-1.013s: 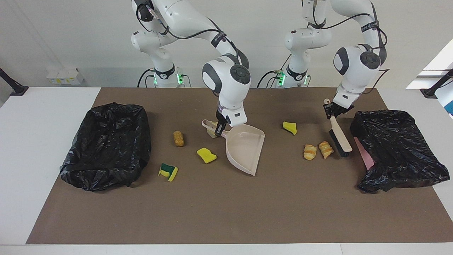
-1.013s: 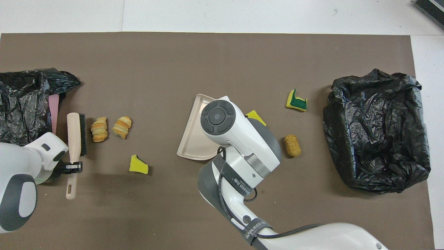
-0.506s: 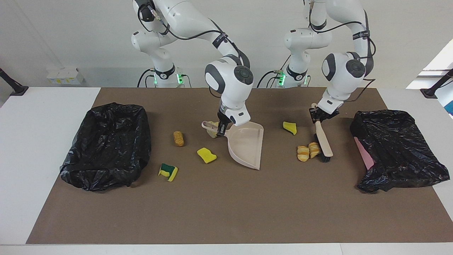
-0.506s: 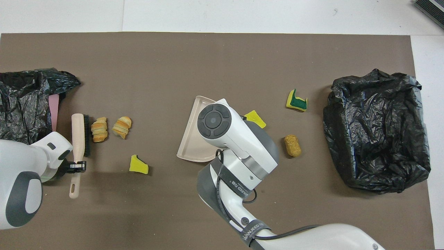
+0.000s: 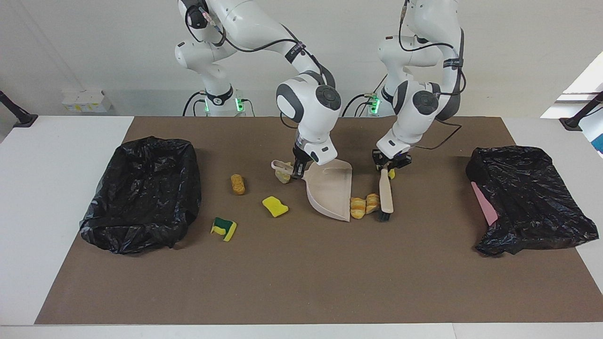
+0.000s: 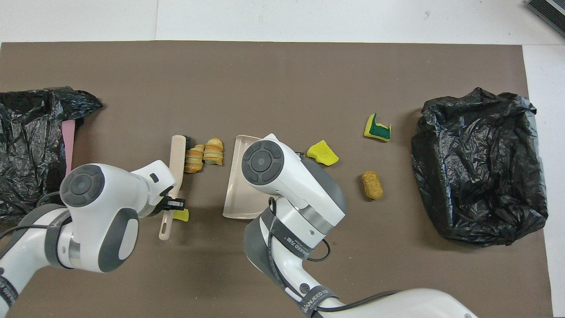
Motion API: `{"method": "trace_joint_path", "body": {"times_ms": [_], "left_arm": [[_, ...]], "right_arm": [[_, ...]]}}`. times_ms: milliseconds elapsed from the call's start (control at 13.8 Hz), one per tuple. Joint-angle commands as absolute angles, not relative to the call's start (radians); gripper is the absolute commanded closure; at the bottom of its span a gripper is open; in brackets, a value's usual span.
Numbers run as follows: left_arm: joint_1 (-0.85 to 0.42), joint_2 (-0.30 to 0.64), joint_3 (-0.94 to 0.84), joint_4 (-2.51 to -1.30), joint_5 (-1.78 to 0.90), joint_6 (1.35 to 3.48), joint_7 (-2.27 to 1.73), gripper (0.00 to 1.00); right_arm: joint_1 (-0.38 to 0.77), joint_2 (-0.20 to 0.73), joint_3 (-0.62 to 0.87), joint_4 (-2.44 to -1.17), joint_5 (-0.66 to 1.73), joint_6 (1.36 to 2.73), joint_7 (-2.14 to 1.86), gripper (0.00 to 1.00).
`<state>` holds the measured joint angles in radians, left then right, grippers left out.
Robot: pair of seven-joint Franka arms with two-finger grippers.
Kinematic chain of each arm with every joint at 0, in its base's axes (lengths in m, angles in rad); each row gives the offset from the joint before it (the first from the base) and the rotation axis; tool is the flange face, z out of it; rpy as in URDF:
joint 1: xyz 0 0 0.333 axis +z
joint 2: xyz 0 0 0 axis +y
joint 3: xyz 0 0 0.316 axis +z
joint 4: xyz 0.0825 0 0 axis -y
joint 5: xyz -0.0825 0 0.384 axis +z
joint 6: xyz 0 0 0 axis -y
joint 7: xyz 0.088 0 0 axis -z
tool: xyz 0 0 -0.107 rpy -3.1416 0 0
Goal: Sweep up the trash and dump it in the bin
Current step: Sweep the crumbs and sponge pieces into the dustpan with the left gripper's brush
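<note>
My right gripper is shut on the handle of the beige dustpan, whose lip rests on the mat. My left gripper is shut on the handle of the brush, bristles down. Two croissant pieces of trash lie between the bristles and the dustpan's lip, just short of the lip. A yellow sponge piece lies mostly hidden under the left gripper. More trash lies toward the right arm's end: a tan lump by the dustpan handle, a yellow sponge, a brown lump, a green-yellow sponge.
A bin lined with a black bag stands at the right arm's end of the brown mat. Another black bag, with a pink edge showing beside it, lies at the left arm's end.
The left arm swept the brush toward the dustpan, pushing both croissant pieces close to its lip. The dustpan turned and shifted slightly to meet them.
</note>
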<state>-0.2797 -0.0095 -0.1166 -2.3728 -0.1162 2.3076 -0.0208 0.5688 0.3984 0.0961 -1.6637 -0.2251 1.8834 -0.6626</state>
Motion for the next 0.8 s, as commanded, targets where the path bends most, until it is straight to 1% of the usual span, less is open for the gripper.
{"method": "trace_joint_path", "body": {"times_ms": [0,145,289,506,723], "left_arm": [[-0.388,0.000,-0.106,-2.353,-0.132,2.303,0.035,1.00],[-0.432,0.002,-0.107,-2.321,-0.144,2.249,0.040,1.00],[-0.425,0.014,-0.101,-2.267,-0.150,2.162,0.035,1.00],[-0.342,-0.043,-0.094,-2.260,-0.172,2.068,0.012,1.00],[-0.267,-0.116,-0.089,-2.273,-0.170,1.939,-0.095,1.00]], "right_arm": [[0.563,0.383,0.103,-1.687,-0.245,1.891,-0.698,1.00],[0.563,0.383,0.103,-1.687,-0.245,1.891,-0.696,1.00],[0.563,0.383,0.103,-1.687,-0.245,1.891,-0.698,1.00],[0.558,0.387,0.103,-1.686,-0.245,1.899,-0.735,1.00],[0.554,0.391,0.103,-1.686,-0.245,1.943,-0.802,1.00]]}}
